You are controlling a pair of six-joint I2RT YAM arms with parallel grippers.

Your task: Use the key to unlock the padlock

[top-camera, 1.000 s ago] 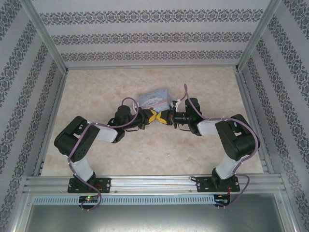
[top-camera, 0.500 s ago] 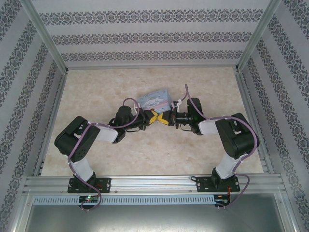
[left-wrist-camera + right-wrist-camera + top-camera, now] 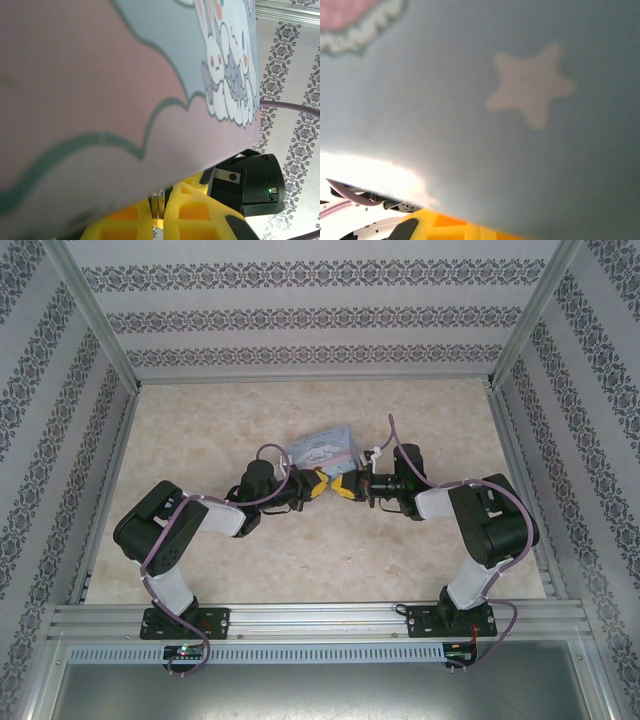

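Yellow grippers, overhead: left gripper [image 3: 320,483] and right gripper [image 3: 344,486] face each other, tips apart, just in front of the tin [image 3: 321,446] on the marble table [image 3: 200,440].
Left wrist: fingers [image 3: 192,215] pinch a thin metal strip [image 3: 158,204] under the tin's edge; key or padlock shackle, cannot tell.
Right wrist: fingers [image 3: 450,229] pressed together, blurred, beneath the blue tin wall.

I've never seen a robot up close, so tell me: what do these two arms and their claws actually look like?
The left arm and right arm are chunky black joints linked by white tubes, with lilac cables looping along them. The left gripper and right gripper have bright yellow fingers moulded with square pockets.
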